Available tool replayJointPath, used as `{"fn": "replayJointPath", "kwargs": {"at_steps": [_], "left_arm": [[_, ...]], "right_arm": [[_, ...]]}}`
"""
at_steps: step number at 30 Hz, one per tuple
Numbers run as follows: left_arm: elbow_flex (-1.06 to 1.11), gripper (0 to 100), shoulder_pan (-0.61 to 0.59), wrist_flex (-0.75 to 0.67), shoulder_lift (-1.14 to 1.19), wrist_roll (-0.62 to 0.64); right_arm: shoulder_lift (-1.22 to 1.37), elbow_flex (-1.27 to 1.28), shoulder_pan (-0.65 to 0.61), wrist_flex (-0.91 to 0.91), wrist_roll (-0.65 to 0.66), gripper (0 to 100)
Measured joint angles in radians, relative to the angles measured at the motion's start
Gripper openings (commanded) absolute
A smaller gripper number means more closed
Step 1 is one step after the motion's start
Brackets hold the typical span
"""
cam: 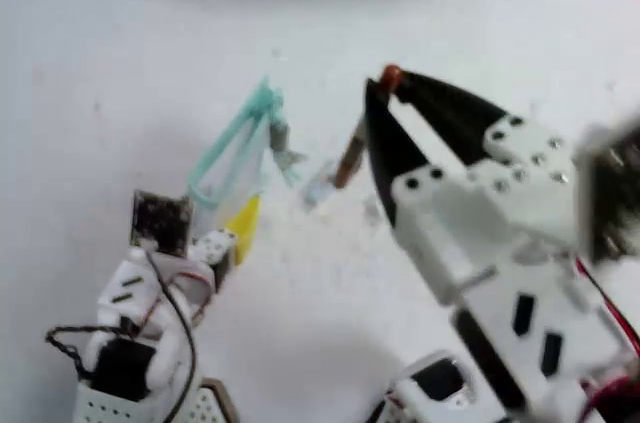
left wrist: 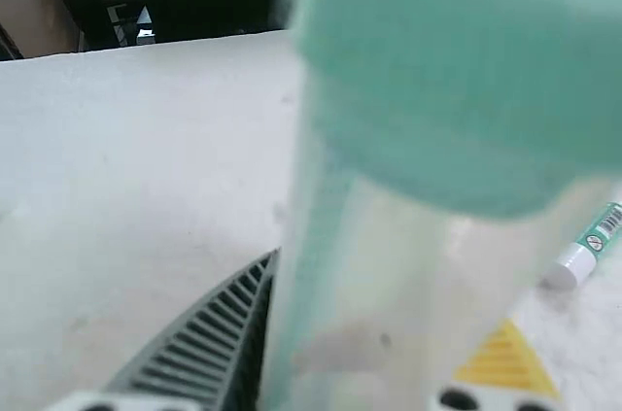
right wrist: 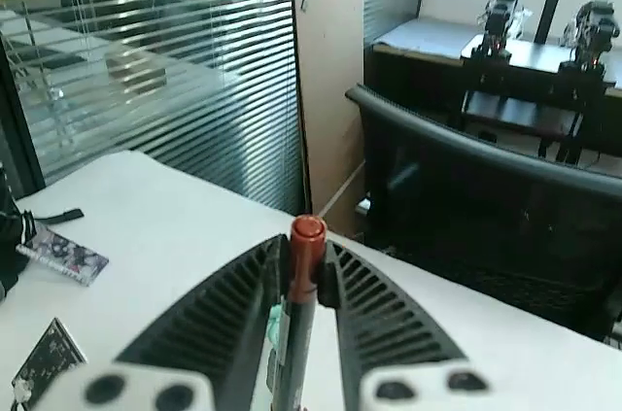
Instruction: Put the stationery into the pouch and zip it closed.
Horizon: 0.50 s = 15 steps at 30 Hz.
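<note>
At the high view's lower left, the left claw (cam: 238, 228) grasps one clear, teal-edged plastic pouch (cam: 235, 148) stretching toward centre. One white, green-labelled marker (left wrist: 583, 248) lies on the white table (cam: 120, 63) beside it; farther, right of centre, the right claw (cam: 388, 85) clenches one red-capped brown pen (right wrist: 307, 236).

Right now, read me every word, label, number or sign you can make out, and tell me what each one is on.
Nothing here reads clearly.
Label on the marker: green band with print, too blurred to read.
Yellow triangle sign behind the clear pouch: no words visible.
Booklet on the table: cover print too small.
Dark card: pattern too small to read.
</note>
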Motion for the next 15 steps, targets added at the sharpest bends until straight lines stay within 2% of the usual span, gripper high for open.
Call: {"fn": "replayJointPath", "kwargs": {"at_steps": [11, 15], "left_arm": [[0.000, 24, 0.000, 0.000, 0.000, 0.000], [0.000, 24, 0.000, 0.000, 0.000, 0.000]], "right_arm": [[0.032, 0.026, -0.011, -0.301, -0.002, 1.7], [0.123, 0.026, -0.087, -0.338, -0.035, 1.8]]}}
